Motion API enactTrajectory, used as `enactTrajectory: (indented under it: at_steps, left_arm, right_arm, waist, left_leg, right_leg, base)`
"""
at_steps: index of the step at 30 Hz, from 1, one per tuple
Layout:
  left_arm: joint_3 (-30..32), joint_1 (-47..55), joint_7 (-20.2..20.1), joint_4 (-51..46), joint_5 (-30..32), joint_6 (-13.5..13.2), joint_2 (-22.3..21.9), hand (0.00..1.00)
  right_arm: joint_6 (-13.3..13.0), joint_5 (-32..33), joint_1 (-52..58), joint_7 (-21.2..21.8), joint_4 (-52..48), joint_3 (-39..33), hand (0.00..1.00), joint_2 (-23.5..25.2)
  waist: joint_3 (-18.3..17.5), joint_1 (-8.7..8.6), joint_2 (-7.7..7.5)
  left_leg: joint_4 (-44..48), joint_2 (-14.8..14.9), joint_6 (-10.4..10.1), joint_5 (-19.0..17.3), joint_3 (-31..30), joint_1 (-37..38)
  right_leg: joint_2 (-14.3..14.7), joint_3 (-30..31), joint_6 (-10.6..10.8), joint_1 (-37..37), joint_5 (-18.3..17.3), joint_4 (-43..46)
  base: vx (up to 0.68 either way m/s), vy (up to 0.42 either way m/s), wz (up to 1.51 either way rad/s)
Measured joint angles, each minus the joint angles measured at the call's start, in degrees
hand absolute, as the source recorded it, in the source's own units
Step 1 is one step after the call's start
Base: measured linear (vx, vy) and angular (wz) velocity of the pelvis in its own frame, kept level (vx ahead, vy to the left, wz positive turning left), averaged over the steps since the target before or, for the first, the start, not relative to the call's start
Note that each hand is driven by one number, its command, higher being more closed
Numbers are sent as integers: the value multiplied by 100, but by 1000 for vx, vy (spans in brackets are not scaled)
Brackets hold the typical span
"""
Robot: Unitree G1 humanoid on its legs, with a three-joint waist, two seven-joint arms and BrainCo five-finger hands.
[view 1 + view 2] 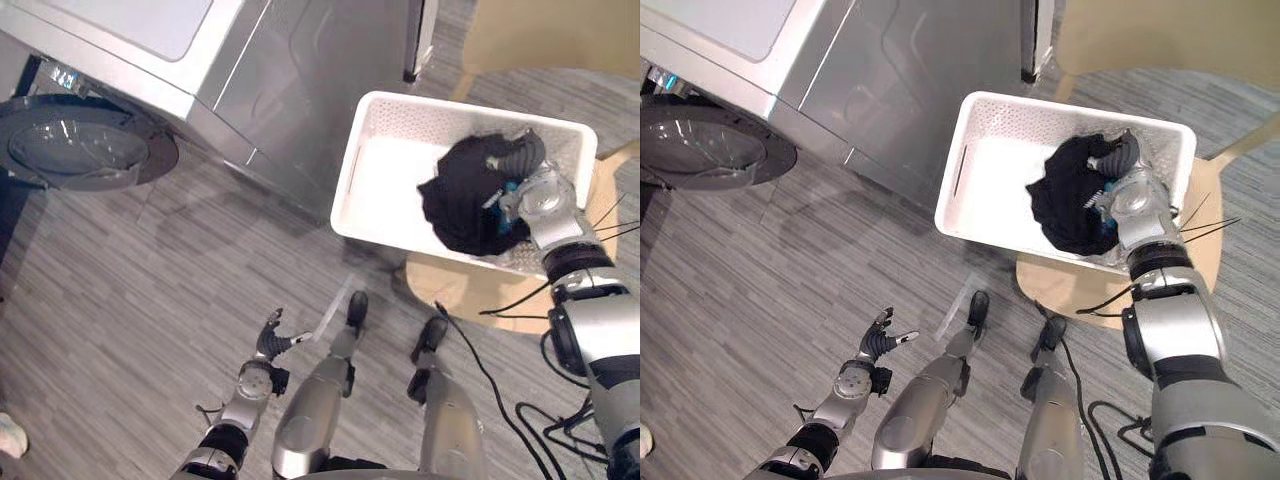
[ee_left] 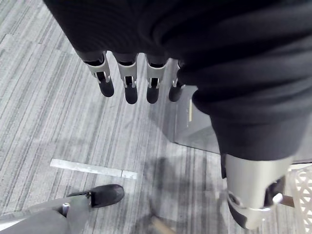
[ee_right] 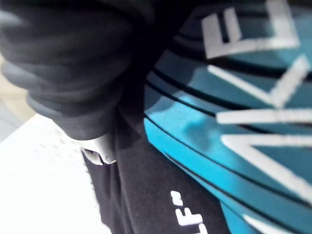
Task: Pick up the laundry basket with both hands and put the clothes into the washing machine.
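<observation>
A white laundry basket rests on a round wooden seat at the right. Inside it, toward its right end, lies a bundle of black clothes with a teal printed patch. My right hand is down in the basket against that bundle, and its fingers are buried in the cloth. My left hand hangs low over the floor at the lower left, far from the basket, with its fingers straight and nothing in it. The silver washing machine stands at the upper left with its round door swung open.
The washing machine's grey side panel comes close to the basket's left end. A light wooden chair back stands behind the basket. A white tape strip lies on the grey plank floor between the machine and me.
</observation>
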Motion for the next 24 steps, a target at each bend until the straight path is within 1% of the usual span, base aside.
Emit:
enactTrajectory:
  at_steps: [1,2,3,5,6,7,8,10,11,12,13,14,15,17,18,19,21,22,23,24]
  left_arm:
    - [4,46,0,41,3,17,-16,0]
    - [35,110,0,39,61,49,-18,0]
    - [72,147,0,37,100,58,-23,0]
    - [199,278,1,37,188,113,-37,0]
    - [220,330,1,36,196,116,-36,0]
    - [237,409,2,39,196,133,-31,0]
    - [250,471,2,40,197,164,-29,0]
    - [347,657,1,43,198,227,-32,0]
    - [381,714,2,43,198,234,-34,0]
    - [441,829,5,40,198,241,-30,0]
    - [460,927,5,41,196,252,-22,0]
    - [479,987,5,40,196,252,-24,0]
    - [538,1095,5,43,195,253,-27,0]
    - [612,1195,6,46,195,255,-14,0]
    - [618,1211,5,46,192,255,-13,0]
    - [624,1195,6,29,192,254,-7,0]
    - [644,1155,8,10,190,250,47,0]
    - [683,1157,10,-121,175,245,85,0]
    - [749,1200,24,-332,147,242,91,0]
    - [804,1225,30,-466,132,241,85,0]
  right_arm:
    - [-62,461,332,-6,-362,-92,100,195]
    - [-162,877,637,18,-702,-147,100,441]
    - [-207,1034,771,31,-849,-147,100,555]
    - [-349,1605,1320,64,-1476,-145,100,969]
    - [-396,1753,1473,114,-1646,-147,100,1070]
    - [-473,2066,1769,200,-2007,-148,100,1271]
    - [-528,2348,1968,291,-2243,-146,100,1435]
    - [-644,2877,2510,470,-2940,-86,100,1850]
    - [-682,3009,2666,547,-3135,-67,100,1956]
    - [-711,3254,2933,648,-3538,46,100,2098]
    - [-733,3369,3124,682,-3898,172,100,2199]
    - [-808,3464,3240,704,-4134,288,100,2279]
    - [-885,3501,3343,812,-4393,418,100,2398]
    - [-951,3501,3440,912,-4804,596,100,2527]
    - [-993,3501,3481,940,-4938,636,100,2561]
    - [-1097,3501,3597,1011,-5151,684,100,2601]
    - [-1176,3501,3752,1059,-5318,765,100,2646]
    - [-1201,3496,3882,1058,-5409,809,100,2676]
    - [-1237,3493,3905,1059,-5419,847,100,2677]
    - [-1260,3488,3894,1059,-5419,904,100,2672]
  waist:
    - [-180,-27,-72]
    - [-287,-108,-162]
    - [-343,-139,-216]
    - [-598,-242,-412]
    - [-692,-249,-455]
    - [-810,-248,-558]
    - [-880,-248,-625]
    - [-1042,-250,-759]
    - [-1103,-254,-788]
    - [-1195,-251,-847]
    - [-1246,-251,-880]
    - [-1274,-246,-909]
    - [-1340,-245,-946]
    - [-1381,-240,-1002]
    - [-1381,-240,-1003]
    - [-1382,-246,-1004]
    - [-1379,-268,-1008]
    - [-1378,-268,-1014]
    - [-1378,-258,-1037]
    - [-1380,-240,-1079]
  left_leg:
    - [0,8,-2,0,5,11]
    - [0,9,-8,1,9,99]
    - [0,8,-10,0,12,158]
    - [-2,13,-65,-42,50,321]
    - [-2,18,-94,-68,61,332]
    - [-8,36,-191,-146,110,417]
    - [-10,50,-232,-193,157,497]
    - [-16,89,-144,-293,264,695]
    - [-20,98,-124,-308,286,728]
    - [-25,119,-86,-335,374,827]
    - [-38,133,-48,-360,456,921]
    - [-52,147,-24,-378,559,998]
    - [-54,181,11,-409,705,1043]
    - [-38,220,33,-432,848,1067]
    - [-18,229,34,-433,881,1064]
    - [-6,259,38,-431,918,1049]
    - [223,353,135,-440,912,874]
    - [471,390,175,-476,757,770]
    - [656,374,125,-478,565,674]
    - [749,339,123,-477,491,594]
  right_leg:
    - [8,0,0,14,0,-5]
    - [15,-4,1,122,-1,-38]
    - [15,-1,1,181,-1,-56]
    - [46,29,18,405,-13,-199]
    - [53,38,25,423,-10,-224]
    - [71,100,47,493,-6,-253]
    - [91,147,55,575,3,-310]
    - [159,228,73,808,57,-492]
    - [180,255,76,852,63,-539]
    - [223,353,97,948,91,-634]
    - [250,440,81,1044,139,-724]
    - [272,533,75,1102,194,-799]
    - [311,685,75,1112,253,-869]
    - [350,836,32,1085,362,-934]
    - [351,871,34,1036,360,-856]
    - [347,942,58,863,251,-553]
    - [339,1144,-63,522,-191,500]
    - [262,1299,-117,332,-776,1717]
    - [145,1335,11,419,-1117,2491]
    - [97,1388,81,529,-1210,2619]
  base:
    - [6,-48,3]
    - [9,-53,2]
    - [13,-41,1]
    - [1,-16,0]
    - [-22,-21,-9]
    - [-22,-15,-15]
    - [-11,-12,-23]
    - [-16,-11,-22]
    - [-5,-13,-25]
    - [13,-10,-30]
    - [13,-4,-41]
    - [8,1,-54]
    - [1,1,-54]
    - [3,-12,-51]
    - [2,-20,-34]
    - [-6,-31,-16]
    - [-44,-93,15]
    - [-20,-197,72]
    - [19,-175,84]
    - [-39,-254,86]
